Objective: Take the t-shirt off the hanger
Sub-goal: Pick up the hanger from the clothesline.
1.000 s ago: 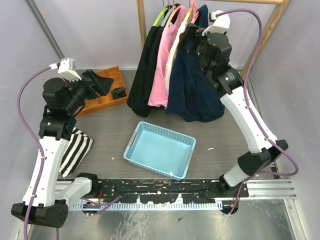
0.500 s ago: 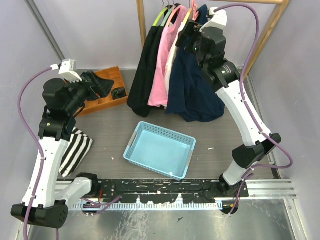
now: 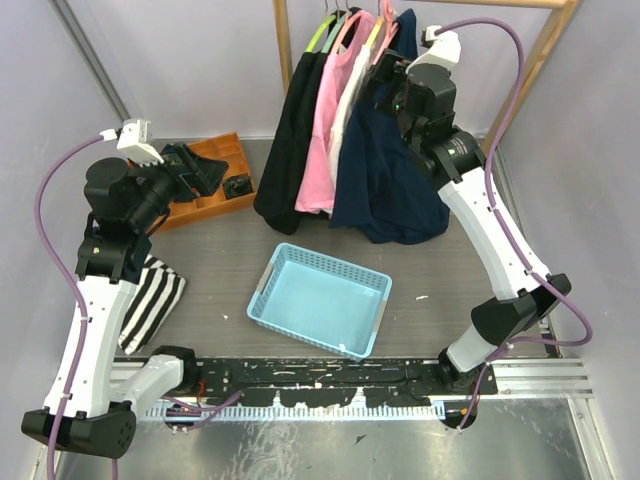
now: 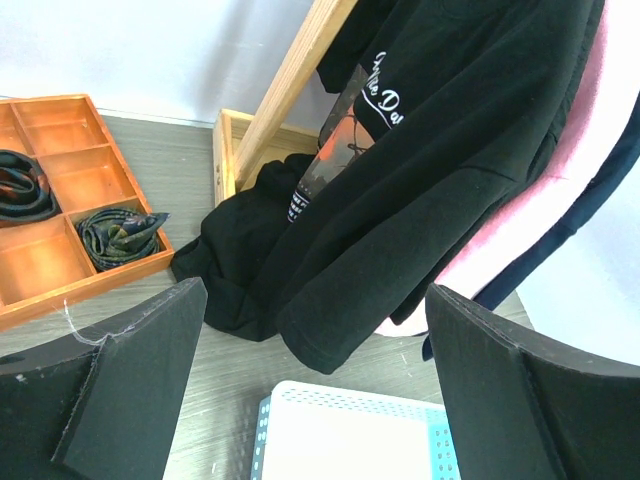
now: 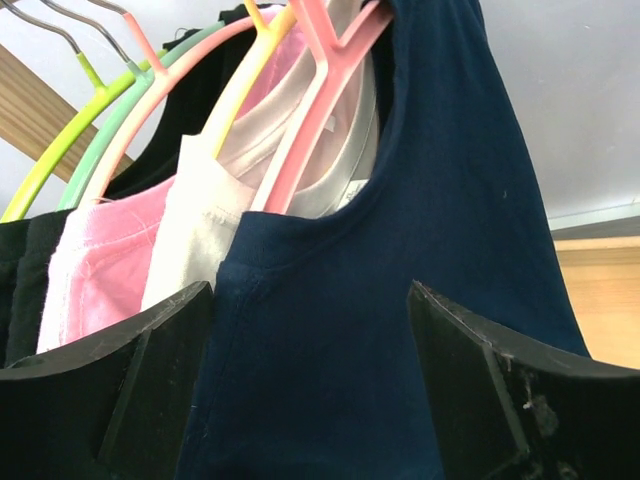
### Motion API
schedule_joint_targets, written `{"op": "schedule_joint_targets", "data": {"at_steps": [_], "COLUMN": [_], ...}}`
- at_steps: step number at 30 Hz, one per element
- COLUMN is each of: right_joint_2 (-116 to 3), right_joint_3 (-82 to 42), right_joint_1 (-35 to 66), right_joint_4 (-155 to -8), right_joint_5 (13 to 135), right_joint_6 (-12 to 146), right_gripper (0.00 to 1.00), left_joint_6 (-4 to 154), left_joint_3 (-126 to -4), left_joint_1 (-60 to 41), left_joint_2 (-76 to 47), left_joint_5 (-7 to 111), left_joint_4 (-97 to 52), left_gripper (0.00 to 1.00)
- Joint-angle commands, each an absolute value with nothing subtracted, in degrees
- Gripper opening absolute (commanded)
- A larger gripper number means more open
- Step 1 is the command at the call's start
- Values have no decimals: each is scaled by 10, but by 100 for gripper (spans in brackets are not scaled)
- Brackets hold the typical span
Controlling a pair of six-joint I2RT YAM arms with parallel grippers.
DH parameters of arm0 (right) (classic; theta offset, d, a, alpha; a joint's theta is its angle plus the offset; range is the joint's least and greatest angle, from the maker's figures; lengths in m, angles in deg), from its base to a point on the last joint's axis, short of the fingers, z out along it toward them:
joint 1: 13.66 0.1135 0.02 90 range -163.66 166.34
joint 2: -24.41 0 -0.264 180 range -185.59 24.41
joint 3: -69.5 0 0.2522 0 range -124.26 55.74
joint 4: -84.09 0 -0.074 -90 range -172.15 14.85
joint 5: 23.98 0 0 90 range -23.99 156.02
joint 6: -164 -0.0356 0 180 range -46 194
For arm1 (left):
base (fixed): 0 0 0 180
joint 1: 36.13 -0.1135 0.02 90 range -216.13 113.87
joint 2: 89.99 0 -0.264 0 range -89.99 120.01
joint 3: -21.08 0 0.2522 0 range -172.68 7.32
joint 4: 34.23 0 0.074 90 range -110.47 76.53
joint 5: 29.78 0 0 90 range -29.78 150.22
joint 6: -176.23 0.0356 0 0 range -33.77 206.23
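Observation:
The navy t-shirt (image 3: pixel 388 185) hangs on a pink hanger (image 3: pixel 386 14) at the right end of the row of clothes. In the right wrist view its shoulder (image 5: pixel 430 240) fills the space between my fingers, and the pink hanger (image 5: pixel 322 85) rises just above. My right gripper (image 3: pixel 383 86) (image 5: pixel 312 395) is open, with its jaws standing wide on either side of that shoulder fabric. My left gripper (image 3: pixel 205 168) (image 4: pixel 315 395) is open and holds nothing, raised over the left of the table and facing the hanging clothes.
On the same rail hang a black shirt (image 3: pixel 288 135), a pink top (image 3: pixel 325 130) and a white top (image 3: pixel 350 105). A blue basket (image 3: pixel 275 268) sits mid-table below them. An orange tray (image 3: pixel 220 150) and a striped cloth (image 3: pixel 152 300) lie at the left. The wooden rack post (image 3: pixel 540 60) stands right.
My right gripper rose and shifted left, then settled back against the navy shirt's shoulder, its jaws narrowing slightly. The left arm has stayed still.

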State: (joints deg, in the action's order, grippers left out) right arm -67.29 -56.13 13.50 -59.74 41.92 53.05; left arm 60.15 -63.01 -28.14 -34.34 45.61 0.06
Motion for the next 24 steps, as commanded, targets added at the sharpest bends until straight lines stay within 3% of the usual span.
{"op": "schedule_joint_targets", "data": {"at_steps": [1,24], "right_joint_2": [-640,-746], "right_joint_3": [-553,-684], "right_joint_1": [129,129], "right_joint_4": [-605,-510], "right_joint_5": [409,418], "right_joint_6": [525,515], "right_gripper": [84,84], "left_joint_6": [608,617], "left_joint_3": [-649,-651], "left_joint_1": [-280,-280], "left_joint_2": [-352,-347], "left_joint_5": [442,446], "left_joint_4": [1,4], "left_gripper": [98,98]}}
